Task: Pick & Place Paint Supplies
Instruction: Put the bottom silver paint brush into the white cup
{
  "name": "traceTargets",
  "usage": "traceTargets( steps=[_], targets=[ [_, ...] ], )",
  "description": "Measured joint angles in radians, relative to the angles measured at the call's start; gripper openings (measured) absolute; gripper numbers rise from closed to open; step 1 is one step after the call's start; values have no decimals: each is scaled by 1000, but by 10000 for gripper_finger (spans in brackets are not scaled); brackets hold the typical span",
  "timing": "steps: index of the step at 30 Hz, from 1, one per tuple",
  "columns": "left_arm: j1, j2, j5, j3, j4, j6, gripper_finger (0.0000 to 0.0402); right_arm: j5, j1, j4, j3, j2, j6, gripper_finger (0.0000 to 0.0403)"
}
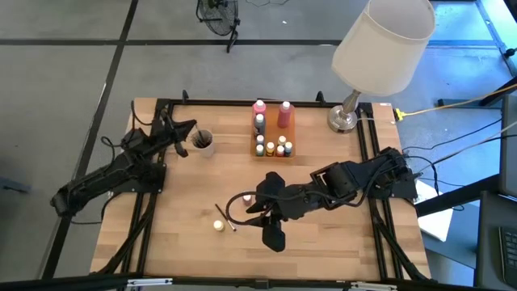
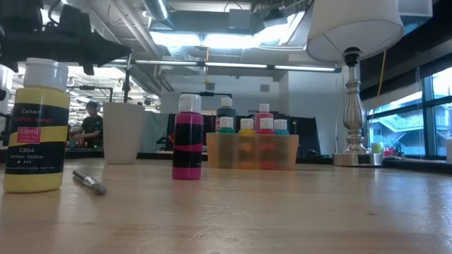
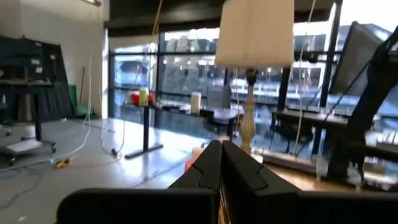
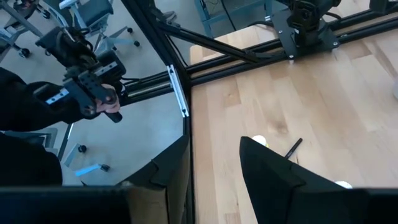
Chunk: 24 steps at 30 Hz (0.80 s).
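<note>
Paint bottles [image 1: 272, 147] in tray [image 1: 289, 133]

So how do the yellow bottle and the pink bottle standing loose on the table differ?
In the low view, the yellow bottle is close to the camera and looks large, with a readable label; the pink bottle stands farther back and looks smaller. The yellow one's label is a black band with a pink patch, while the pink one's mark is a plain black shape. A brush lies nearer the yellow one. Both stand upright with white caps.
</note>
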Motion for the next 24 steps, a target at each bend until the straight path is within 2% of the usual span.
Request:
traceTargets(
  steps=[8,20,24],
  targets=[
    [53,8,118,-4,-43,80,2,-11,-17,-2,0,0,0,144],
    [62,49,122,-4,-87,118,2,-75,-48,-2,0,0,0,144],
    [61,49,171,-4,-86,107,2,-75,-48,-1,0,0,-2,144]
  ],
)
